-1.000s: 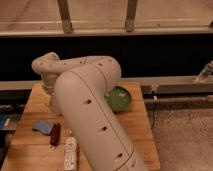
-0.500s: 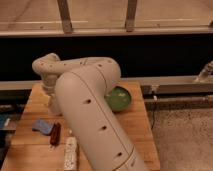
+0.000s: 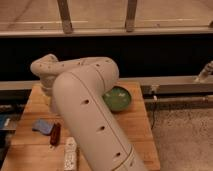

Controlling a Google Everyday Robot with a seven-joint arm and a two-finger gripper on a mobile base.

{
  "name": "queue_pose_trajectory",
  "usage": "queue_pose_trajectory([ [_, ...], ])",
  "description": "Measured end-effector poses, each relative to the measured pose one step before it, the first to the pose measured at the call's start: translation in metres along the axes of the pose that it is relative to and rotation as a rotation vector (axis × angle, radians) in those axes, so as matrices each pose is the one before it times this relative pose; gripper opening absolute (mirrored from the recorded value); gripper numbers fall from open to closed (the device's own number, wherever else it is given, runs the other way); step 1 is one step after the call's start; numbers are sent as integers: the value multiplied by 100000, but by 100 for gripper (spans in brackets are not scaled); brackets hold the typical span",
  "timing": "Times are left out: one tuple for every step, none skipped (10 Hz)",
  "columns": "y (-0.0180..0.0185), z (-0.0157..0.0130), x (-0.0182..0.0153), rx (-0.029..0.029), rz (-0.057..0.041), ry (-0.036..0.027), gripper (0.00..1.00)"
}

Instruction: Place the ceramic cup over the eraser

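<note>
The white ceramic cup and the black striped eraser do not show; my own arm (image 3: 90, 120) covers the middle of the wooden table (image 3: 140, 137). The arm rises from the bottom of the view, bends at the elbow and runs back left to the wrist (image 3: 46, 70). My gripper (image 3: 50, 97) hangs below the wrist over the table's left part, mostly hidden behind the forearm.
A green bowl (image 3: 120, 99) sits right of the arm toward the table's back. A blue pad (image 3: 42, 126), a dark red-brown oblong object (image 3: 55, 134) and a white remote-like object (image 3: 70, 154) lie at the front left. A black wall with a rail runs behind.
</note>
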Motion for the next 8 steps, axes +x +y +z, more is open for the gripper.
queue_pose_trajectory([
  [38, -25, 24, 337, -109, 179, 6],
  [-162, -205, 179, 714, 190, 203, 1],
  [-282, -389, -7, 961, 640, -1274, 0],
  [-527, -709, -115, 1330, 535, -1495, 0],
  [-1155, -1334, -86, 2323, 864, -1660, 0],
  [-1716, -2098, -381, 3287, 1251, -1783, 0],
  [-1447, -1235, -238, 2144, 447, -698, 0],
  [-2577, -1945, -366, 3681, 772, -855, 0],
])
